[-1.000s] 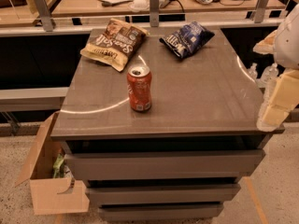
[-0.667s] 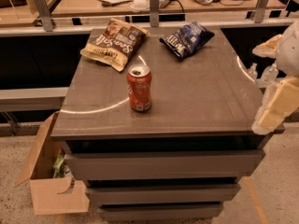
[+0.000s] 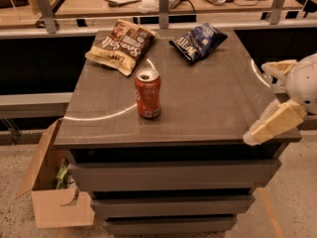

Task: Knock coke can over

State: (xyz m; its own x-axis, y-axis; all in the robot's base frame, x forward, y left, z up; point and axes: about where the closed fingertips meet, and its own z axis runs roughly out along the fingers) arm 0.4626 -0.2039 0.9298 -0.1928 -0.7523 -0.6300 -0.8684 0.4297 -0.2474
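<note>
The red coke can (image 3: 148,93) stands upright near the front left of the grey cabinet top (image 3: 208,103), silver top up. My gripper (image 3: 257,103) is at the right edge of the top, well to the right of the can and apart from it. Its two cream fingers are spread wide, the lower finger (image 3: 275,124) over the front right corner and the upper one (image 3: 277,67) above it. The jaws are open with nothing between them.
A brown chip bag (image 3: 121,46) lies at the back left and a blue chip bag (image 3: 198,40) at the back right. A rail with posts (image 3: 163,6) runs behind the cabinet. An open cardboard box (image 3: 52,187) sits on the floor at the left.
The gripper has lowered and turned near the cabinet's front right corner, and its lower finger now tilts over the edge. The can and bags have not moved.
</note>
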